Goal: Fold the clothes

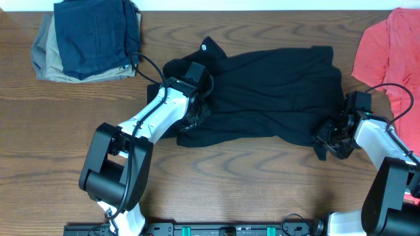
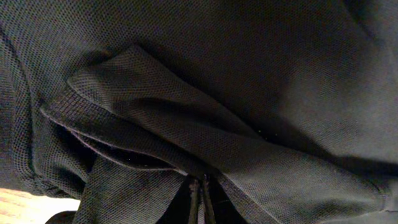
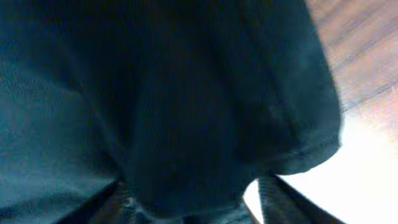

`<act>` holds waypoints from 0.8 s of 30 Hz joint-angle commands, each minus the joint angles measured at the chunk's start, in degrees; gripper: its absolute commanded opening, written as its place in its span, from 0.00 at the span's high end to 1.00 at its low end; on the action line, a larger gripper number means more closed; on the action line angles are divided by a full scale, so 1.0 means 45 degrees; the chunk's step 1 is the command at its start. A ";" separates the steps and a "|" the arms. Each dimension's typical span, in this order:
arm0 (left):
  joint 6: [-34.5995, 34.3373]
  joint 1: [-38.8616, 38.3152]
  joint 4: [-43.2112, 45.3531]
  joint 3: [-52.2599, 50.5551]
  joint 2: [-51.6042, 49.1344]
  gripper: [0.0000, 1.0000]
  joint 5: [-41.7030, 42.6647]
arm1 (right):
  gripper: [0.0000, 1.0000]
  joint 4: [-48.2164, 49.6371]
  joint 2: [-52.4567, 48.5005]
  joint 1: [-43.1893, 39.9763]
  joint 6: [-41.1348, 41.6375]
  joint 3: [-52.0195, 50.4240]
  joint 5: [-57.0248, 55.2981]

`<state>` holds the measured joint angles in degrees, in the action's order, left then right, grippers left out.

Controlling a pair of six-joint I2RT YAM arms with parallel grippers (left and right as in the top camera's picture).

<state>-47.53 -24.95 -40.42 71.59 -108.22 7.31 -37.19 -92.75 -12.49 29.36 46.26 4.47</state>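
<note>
The black shirt lies spread and rumpled across the middle of the table, with a small white logo mark at its far left corner. My left gripper is at the shirt's left side. In the left wrist view its fingers are pressed together on a fold of the black fabric. My right gripper is at the shirt's near right corner. In the right wrist view its fingers stand wide apart with a bunch of the dark fabric between them.
A folded navy garment lies on grey ones at the far left. A coral-red shirt lies at the far right edge. Bare wood table runs along the front. Cables loop near both wrists.
</note>
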 commanded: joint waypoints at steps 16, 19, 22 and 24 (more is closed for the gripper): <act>0.0821 0.0015 -0.1535 -0.0024 0.2331 0.94 -0.0112 | 0.86 -0.1938 0.0010 -0.0073 -0.0058 0.1025 -0.0957; 0.1001 0.0015 -0.2040 -0.0024 0.2550 0.94 -0.0117 | 0.97 -0.2589 0.0126 -0.0092 -0.0058 0.1462 -0.0952; 0.1103 0.0015 -0.2365 -0.0024 0.2584 0.94 -0.0102 | 0.96 -0.3264 0.0209 -0.0185 -0.0068 0.1957 -0.1001; 0.1141 0.0000 -0.2487 -0.0024 0.2569 0.89 -0.0102 | 0.96 -0.3575 0.0228 -0.0277 -0.0180 0.2195 -0.0991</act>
<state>-43.77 -24.95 -51.07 71.59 -97.12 7.29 -52.40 -92.88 -12.53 29.10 54.04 1.54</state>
